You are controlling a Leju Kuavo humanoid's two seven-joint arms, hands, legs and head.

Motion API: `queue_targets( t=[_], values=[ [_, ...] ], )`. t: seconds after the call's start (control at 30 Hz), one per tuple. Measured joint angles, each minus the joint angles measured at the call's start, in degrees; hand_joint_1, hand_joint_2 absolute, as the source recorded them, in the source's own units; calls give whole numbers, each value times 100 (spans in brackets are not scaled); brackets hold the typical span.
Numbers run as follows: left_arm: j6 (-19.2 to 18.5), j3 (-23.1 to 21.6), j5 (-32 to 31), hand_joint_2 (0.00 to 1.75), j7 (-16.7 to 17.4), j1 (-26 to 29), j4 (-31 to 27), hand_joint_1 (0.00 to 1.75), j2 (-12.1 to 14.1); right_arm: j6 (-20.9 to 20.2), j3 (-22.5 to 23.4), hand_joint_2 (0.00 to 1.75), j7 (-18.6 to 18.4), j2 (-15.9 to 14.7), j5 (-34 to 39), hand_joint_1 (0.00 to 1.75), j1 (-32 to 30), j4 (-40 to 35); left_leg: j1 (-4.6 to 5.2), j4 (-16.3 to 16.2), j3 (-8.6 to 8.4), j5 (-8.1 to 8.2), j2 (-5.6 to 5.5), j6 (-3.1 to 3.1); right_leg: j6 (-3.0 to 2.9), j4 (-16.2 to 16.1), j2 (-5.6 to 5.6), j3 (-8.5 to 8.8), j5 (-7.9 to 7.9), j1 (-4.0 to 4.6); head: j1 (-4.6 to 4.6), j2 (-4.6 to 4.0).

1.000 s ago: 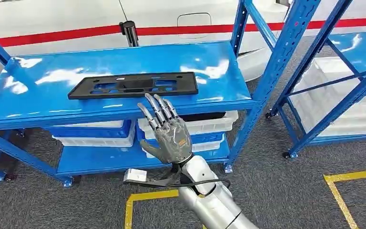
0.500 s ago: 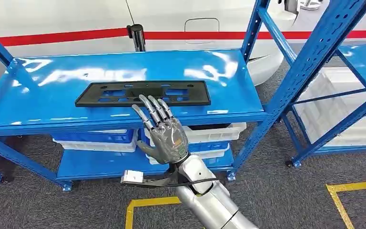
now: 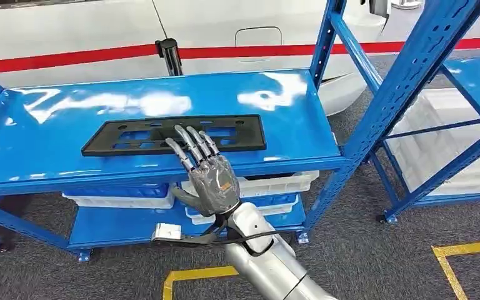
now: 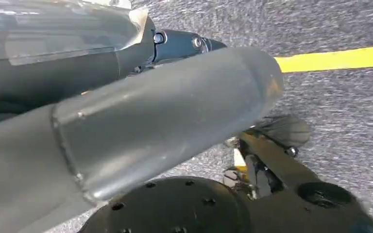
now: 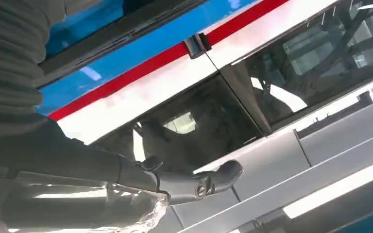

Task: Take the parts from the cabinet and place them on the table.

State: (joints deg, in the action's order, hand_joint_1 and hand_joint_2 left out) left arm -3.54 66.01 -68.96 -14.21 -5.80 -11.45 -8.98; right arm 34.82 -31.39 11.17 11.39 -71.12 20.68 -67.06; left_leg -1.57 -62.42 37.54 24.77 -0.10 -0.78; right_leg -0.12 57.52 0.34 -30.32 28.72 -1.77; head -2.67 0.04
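Note:
A flat black plastic plate [image 3: 162, 132] with cut-outs lies lengthwise on the top shelf of the blue rack [image 3: 69, 103]. My right hand [image 3: 207, 178] is raised at the shelf's front edge, back towards the camera, fingers spread and holding nothing. Its fingertips [image 3: 190, 134] overlap the plate's near edge in the head view; I cannot tell whether they touch it. The right wrist view looks past the right hand [image 5: 77, 184] at the shelf edge and the white car. My left hand [image 4: 165, 111] hangs low over grey carpet, seen as a thick grey thumb.
White bins [image 3: 275, 181] and a blue bin [image 3: 119, 189] sit on the lower shelf. A second blue rack [image 3: 412, 69] with a white bin [image 3: 434, 140] stands to the right. A white car is behind, with a red barrier belt on a black post in front of it. Yellow tape [image 3: 469, 250] marks the floor.
The head camera has shifted slightly. My right hand has moved forward and a little left, so its fingertips now lie over the plate's near edge. The plate itself has not moved on the shelf.

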Motion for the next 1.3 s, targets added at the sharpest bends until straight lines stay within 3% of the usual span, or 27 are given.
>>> queue_targets(
  t=[0.03,0.07,0.17,0.2,0.23,0.3,0.37,0.4,0.43,0.5,0.53,0.57,0.67,0.73,0.77,0.83,0.87,0.9,0.93,0.97,1.03,1.07,1.1,1.13,1.17,1.23,1.3],
  values=[
    [-2,2,0,0,0,2,2,0,-2,0,-2,175,4,4,13,0,12,9,-1,324,-149,-90,5,17,33,-9,-1,24,35,4,-2,0],
    [-6,2,0,0,-2,-13,9,0,-2,0,-2,175,5,7,20,0,42,17,55,388,-196,-16,-1,30,74,-2,1,17,58,75,4,0],
    [-6,2,0,0,-4,-8,9,0,-2,0,-7,175,5,11,22,0,58,28,93,392,-215,52,-10,130,163,-65,-18,25,63,55,-2,0],
    [-6,2,0,0,-4,-7,9,0,-6,0,-9,175,5,24,22,0,70,31,75,488,-297,35,-9,179,214,-82,-24,67,100,83,-7,0],
    [-6,2,0,0,-7,-5,9,0,-13,0,-9,175,5,18,24,0,74,33,54,536,-361,27,-5,206,218,14,-30,30,151,69,-20,0],
    [-2,2,0,0,-13,-16,9,0,-11,2,-9,175,9,13,35,0,121,37,73,566,-419,61,-4,290,143,737,-28,-361,403,82,-30,0],
    [-4,4,0,0,-17,-21,9,0,-6,0,-9,175,15,-17,44,0,96,68,102,564,-454,107,-13,347,116,1652,-27,-957,629,86,-31,0],
    [-4,4,0,0,-17,-16,9,0,-15,2,-11,175,24,-33,48,0,95,87,117,562,-483,131,-26,352,146,1770,-28,-1100,577,88,-33,0],
    [-2,4,0,0,-17,-10,9,0,-17,9,-11,175,35,-41,68,0,99,114,133,562,-525,162,-43,353,197,1585,-28,-1078,403,90,-31,0],
    [-4,4,0,0,-22,-8,11,0,-33,37,-15,175,75,-41,136,0,130,157,155,562,-632,231,-65,344,279,674,-31,-723,-107,106,-33,0],
    [-4,4,-2,0,-33,-8,11,0,-37,46,-17,175,88,-44,162,0,152,181,158,562,-666,275,-74,326,270,164,-34,-519,-346,112,-33,0],
    [-9,4,-2,0,-37,-12,18,0,-39,59,-20,175,88,-52,179,0,171,212,195,535,-680,318,-78,289,186,51,-36,-446,-352,141,-26,0],
    [-24,2,-13,0,-63,-8,17,0,-33,70,-42,175,85,-65,223,0,188,247,148,556,-677,357,-72,209,72,11,-22,-443,-344,176,-37,0],
    [-28,2,-22,0,-81,-15,13,0,-13,78,-46,175,77,-68,230,0,191,245,128,476,-683,442,-64,129,-3,-76,-12,-350,-365,82,-40,0],
    [-35,2,-28,0,-85,-16,15,0,-13,81,-50,175,70,-68,230,0,202,245,128,229,-583,580,-39,92,-59,-95,-20,-306,-333,73,-22,0],
    [-41,0,-39,0,-87,-15,15,0,-15,90,-61,175,70,-70,227,0,203,251,71,-633,-114,959,-30,19,-113,-95,-27,-253,-292,72,-22,0],
    [-39,0,-48,0,-87,-5,15,0,-15,90,-61,175,66,-76,227,0,197,262,51,-1030,146,1070,-28,-15,-136,-94,-26,-238,-273,73,-20,0],
    [-39,0,-50,0,-90,2,15,0,-13,90,-63,175,59,-83,227,0,188,271,35,-1201,309,1048,-24,-33,-125,-94,-23,-221,-254,72,-20,0],
    [-28,0,-50,0,-90,5,15,0,-9,90,-63,175,53,-87,227,0,177,273,10,-1087,335,861,-9,-48,-114,-93,-10,-193,-230,63,-17,0],
    [-19,0,-52,0,-96,4,15,0,4,90,-63,175,40,-90,232,0,171,273,-11,-760,225,590,-2,-54,-93,-92,3,-155,-208,55,-20,0],
    [56,-2,-57,0,-155,0,15,0,13,79,-66,175,31,-89,249,0,171,273,-36,233,-208,-2,3,-52,-24,-92,22,-56,-145,38,-20,0],
    [143,-9,-68,0,-171,-5,15,0,4,68,-70,175,31,-90,258,0,172,273,-18,437,-327,17,-6,-44,23,-90,24,-48,-114,77,-22,0],
    [250,-18,-77,0,-179,-22,15,0,4,55,-81,175,31,-92,265,0,179,273,9,496,-328,34,-16,0,55,-75,26,-66,-97,103,-11,0],
    [315,-22,-83,0,-173,-21,15,0,-2,44,-101,175,31,-92,265,0,175,273,4,524,-325,16,-15,5,59,-60,25,-77,-76,123,-24,0],
    [370,-26,-112,0,-151,-19,17,0,-28,13,-122,175,31,-94,265,0,174,282,22,519,-325,17,-20,4,28,-62,24,-55,-67,177,-22,0],
    [437,-42,-118,0,-105,-20,17,0,-26,-50,-193,175,13,-94,245,0,197,335,93,514,-327,24,-36,21,39,-79,15,-56,-72,162,-20,0],
    [472,-61,-118,0,-87,-22,17,0,-24,-70,-251,175,-13,-89,225,0,201,396,129,513,-326,37,-38,77,40,-92,7,-51,-71,134,-22,0]
  ],
)
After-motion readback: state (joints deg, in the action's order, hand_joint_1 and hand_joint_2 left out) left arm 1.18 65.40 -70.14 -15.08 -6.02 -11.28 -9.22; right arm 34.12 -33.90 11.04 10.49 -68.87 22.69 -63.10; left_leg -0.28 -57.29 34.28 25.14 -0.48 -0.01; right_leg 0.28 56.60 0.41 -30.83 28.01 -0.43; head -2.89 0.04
